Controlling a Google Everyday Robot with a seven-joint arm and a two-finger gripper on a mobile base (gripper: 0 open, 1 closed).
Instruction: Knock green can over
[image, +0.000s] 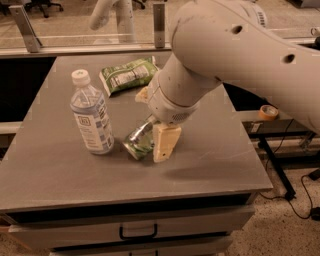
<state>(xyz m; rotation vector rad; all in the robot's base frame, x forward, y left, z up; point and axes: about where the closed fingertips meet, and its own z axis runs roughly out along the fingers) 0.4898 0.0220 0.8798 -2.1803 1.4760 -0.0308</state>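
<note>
The green can (138, 142) lies tipped on the grey table (60, 170), just right of the water bottle. Its silver top points down and left, toward the bottle. My gripper (160, 144) hangs down from the big white arm (225, 55) and touches the can's right side near the table surface. The arm hides the back of the can and part of the gripper.
A clear water bottle (91, 114) with a white cap stands upright left of the can. A green snack bag (128, 74) lies flat at the back of the table. A tape roll (268, 112) sits on a ledge to the right. Drawers (137, 231) sit below the table's front edge.
</note>
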